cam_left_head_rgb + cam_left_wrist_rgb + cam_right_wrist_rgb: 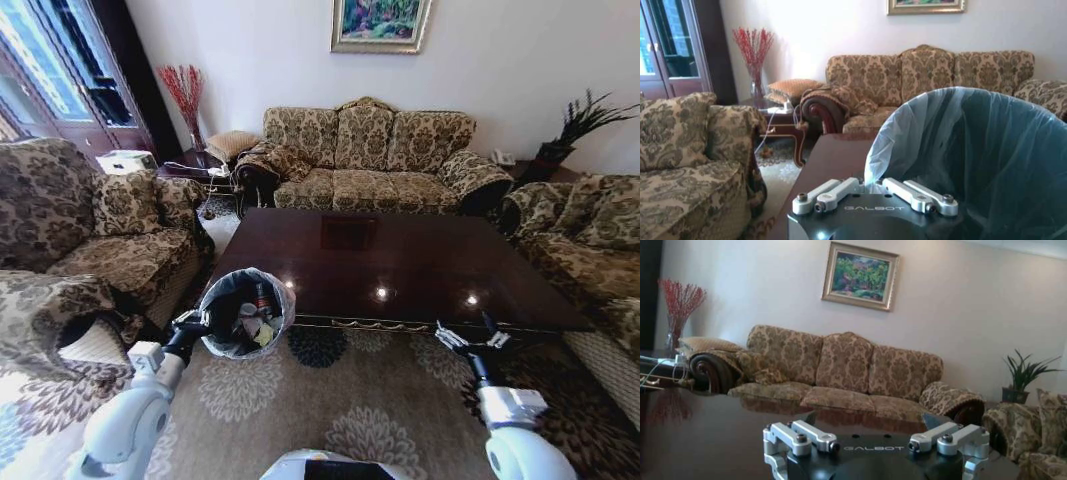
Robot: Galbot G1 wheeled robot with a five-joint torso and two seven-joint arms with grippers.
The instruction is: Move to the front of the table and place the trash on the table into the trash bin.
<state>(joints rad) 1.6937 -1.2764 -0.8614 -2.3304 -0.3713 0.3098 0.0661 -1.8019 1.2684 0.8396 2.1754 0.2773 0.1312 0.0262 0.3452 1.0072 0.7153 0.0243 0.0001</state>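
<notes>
While we stand at the table's front edge, our left gripper [190,328] sits nearest, at about 10 o'clock from us, fingers closed on the rim of the bin [281,298]. The bin hangs tilted at the table's near left corner, mouth toward us; trash [250,318] lies inside: a red-labelled bottle and white wads. In the left wrist view the liner [960,150] rises just past the closed fingers. Left forearm is stretched forward and slightly inward. At 2 o'clock our right gripper [470,340] hovers at the near edge of the table [400,265], jaws spread wide, holding nothing. Farther out the glossy top carries reflections; we judge clearing done.
</notes>
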